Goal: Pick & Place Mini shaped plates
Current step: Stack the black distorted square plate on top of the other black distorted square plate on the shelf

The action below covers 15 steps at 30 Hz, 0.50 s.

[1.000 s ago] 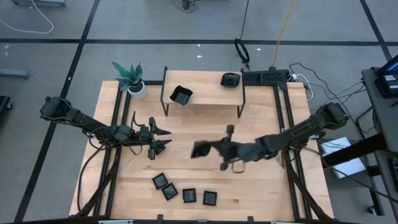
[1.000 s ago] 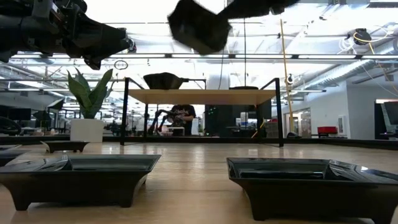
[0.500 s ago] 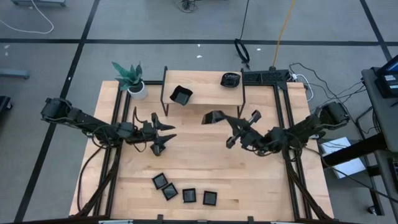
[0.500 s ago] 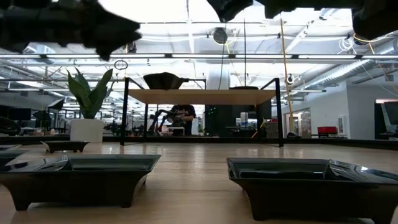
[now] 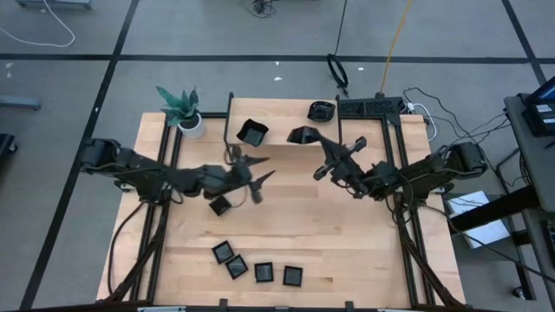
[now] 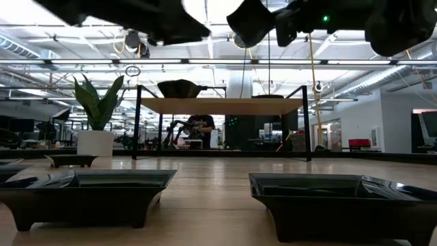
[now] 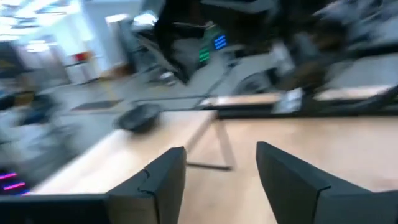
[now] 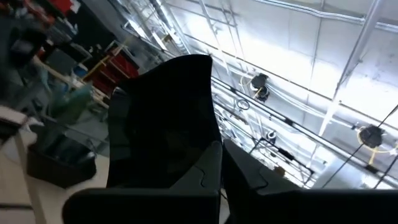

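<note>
Two on the shelf: one square dish [image 5: 252, 133] and one rounded dish [image 5: 322, 110], resting well apart on the raised shelf [image 5: 282, 146] at the back of the table [image 5: 364, 260]; probably placed already.
One in the air: held plate [image 5: 303, 135], a black dish, hanging above the shelf between those two, not yet set down.
Right gripper [image 5: 316, 144]: pinched tight on the held plate; in the right wrist view the dish [image 8: 165, 118] stands edge-up between the two dark fingers.
Left gripper [image 5: 260, 184]: over mid-table just in front of the shelf, fingers [image 7: 158, 180] spread apart with nothing between them; apparently coming to take over the held plate.
One below the left arm: single dish [image 5: 220, 206] flat on the table, near the left gripper but untouched.
Four at the front edge: loose row of mini shaped plates [image 5: 264, 273] lying flat, well away from both grippers; two of them loom large in the low view [image 6: 89, 186].
Potted plant [image 5: 182, 108]: at the back left corner, beside the shelf, no part of the job.
Progress, as a judgement: under halfway, with two dishes delivered, a third about to be handed over, and five on the tabletop waiting.
Next need, as a judgement: passing the held plate to the left gripper.
</note>
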Each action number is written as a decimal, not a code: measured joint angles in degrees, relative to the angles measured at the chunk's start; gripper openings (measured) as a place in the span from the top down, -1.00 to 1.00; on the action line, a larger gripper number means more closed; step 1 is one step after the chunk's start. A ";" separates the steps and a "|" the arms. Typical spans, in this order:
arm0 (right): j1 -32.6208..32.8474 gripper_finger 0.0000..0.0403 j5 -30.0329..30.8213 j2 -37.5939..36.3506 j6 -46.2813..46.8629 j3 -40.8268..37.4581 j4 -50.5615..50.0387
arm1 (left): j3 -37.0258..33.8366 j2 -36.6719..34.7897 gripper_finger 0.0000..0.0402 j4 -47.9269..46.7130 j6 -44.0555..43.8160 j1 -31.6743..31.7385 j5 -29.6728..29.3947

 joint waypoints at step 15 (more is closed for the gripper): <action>-2.37 1.00 -6.91 0.00 2.48 -1.13 -0.26 | 11.77 7.85 -0.12 3.19 11.65 2.20 -10.01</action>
